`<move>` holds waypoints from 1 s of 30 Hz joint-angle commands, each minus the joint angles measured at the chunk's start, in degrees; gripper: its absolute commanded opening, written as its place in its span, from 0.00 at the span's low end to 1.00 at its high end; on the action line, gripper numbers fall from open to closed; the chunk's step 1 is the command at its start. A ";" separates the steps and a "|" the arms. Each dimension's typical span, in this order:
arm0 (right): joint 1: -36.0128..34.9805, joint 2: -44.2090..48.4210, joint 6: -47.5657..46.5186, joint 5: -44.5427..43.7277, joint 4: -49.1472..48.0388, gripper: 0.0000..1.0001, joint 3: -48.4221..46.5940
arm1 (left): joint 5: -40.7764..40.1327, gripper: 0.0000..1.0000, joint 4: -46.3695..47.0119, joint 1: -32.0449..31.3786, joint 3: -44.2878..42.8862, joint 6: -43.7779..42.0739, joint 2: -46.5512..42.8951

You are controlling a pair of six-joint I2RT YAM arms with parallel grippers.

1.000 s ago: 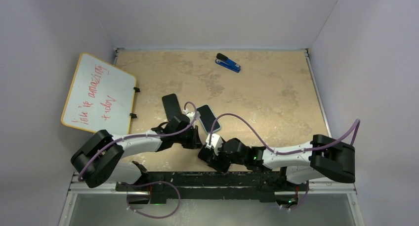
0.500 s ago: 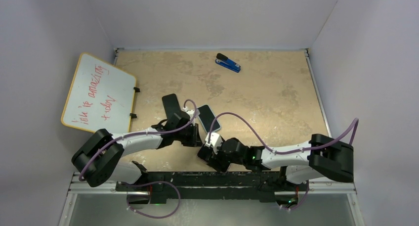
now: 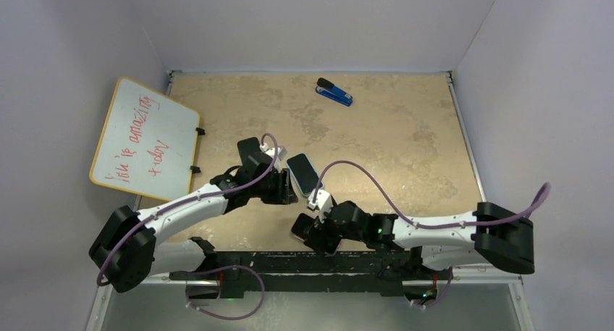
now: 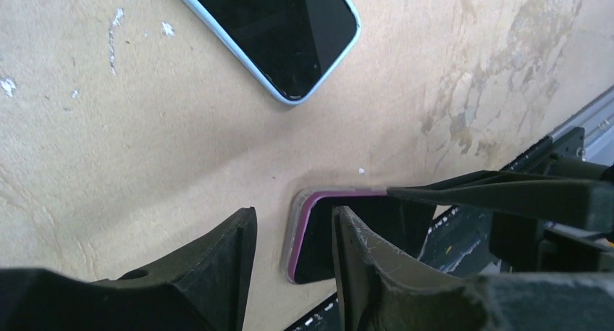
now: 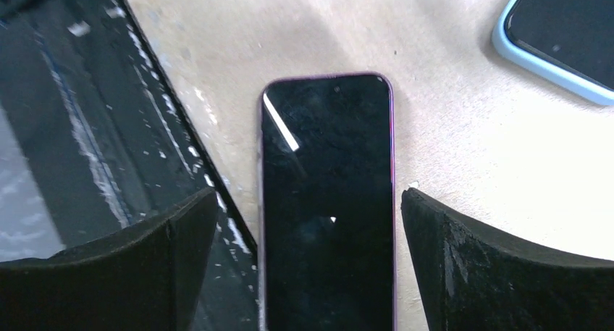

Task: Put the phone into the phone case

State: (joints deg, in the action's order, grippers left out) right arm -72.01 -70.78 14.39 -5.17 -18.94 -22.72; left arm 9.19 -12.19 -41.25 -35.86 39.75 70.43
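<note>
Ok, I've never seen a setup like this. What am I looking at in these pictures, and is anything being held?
Two robot arms are bolted at the near edge of a table. One picture looks down from above; the other two come from a camera on each wrist. In view are a whiteboard, a blue stapler, a blue-rimmed phone, a purple-rimmed phone and a flat black thing, perhaps the case. The right gripper hangs open over the purple-rimmed phone, one finger on each side. The left gripper is open close by. Nothing is held.
</note>
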 commanded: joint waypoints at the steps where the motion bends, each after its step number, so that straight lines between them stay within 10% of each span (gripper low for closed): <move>1: 0.24 5.73 5.16 -1.40 3.17 0.97 -1.98 | 3.79 0.43 -1.99 0.14 2.92 0.95 -3.95; 13: 17.13 3.57 10.46 17.31 10.91 0.72 -4.72 | 11.78 0.44 10.05 -1.46 14.98 11.70 -7.57; 30: 18.31 -8.06 17.45 34.19 7.17 0.83 -4.43 | 5.10 0.35 12.74 -8.06 16.87 17.38 -4.38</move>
State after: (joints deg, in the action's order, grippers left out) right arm -53.63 -76.34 27.66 20.73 -11.70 -27.14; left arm 16.05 -0.95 -48.93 -19.20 56.03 66.04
